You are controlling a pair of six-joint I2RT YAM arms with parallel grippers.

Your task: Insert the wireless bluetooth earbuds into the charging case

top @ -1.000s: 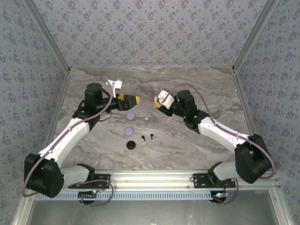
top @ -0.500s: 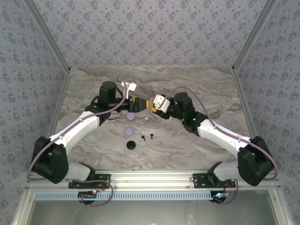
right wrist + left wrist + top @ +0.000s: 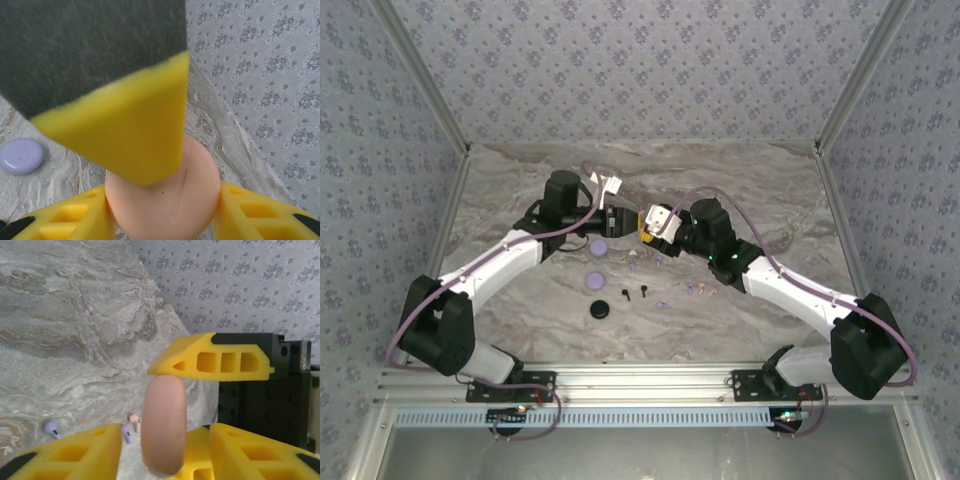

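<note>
Left tool (image 3: pixel 166 436) moved in around pink case (image 3: pixel 163 405), grip unclear, right tool (image 3: pixel 162 200) gripping it.

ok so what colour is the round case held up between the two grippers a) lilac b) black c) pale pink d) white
c: the round case in the air is pale pink in both wrist views, while the lilac disc lies down on the table.

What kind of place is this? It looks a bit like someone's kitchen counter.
Probably a robot test booth, not a home: two robot arms are bolted to a metal rail at the edge of a marble-look tabletop, and patterned panels wall it in on three sides.
</note>
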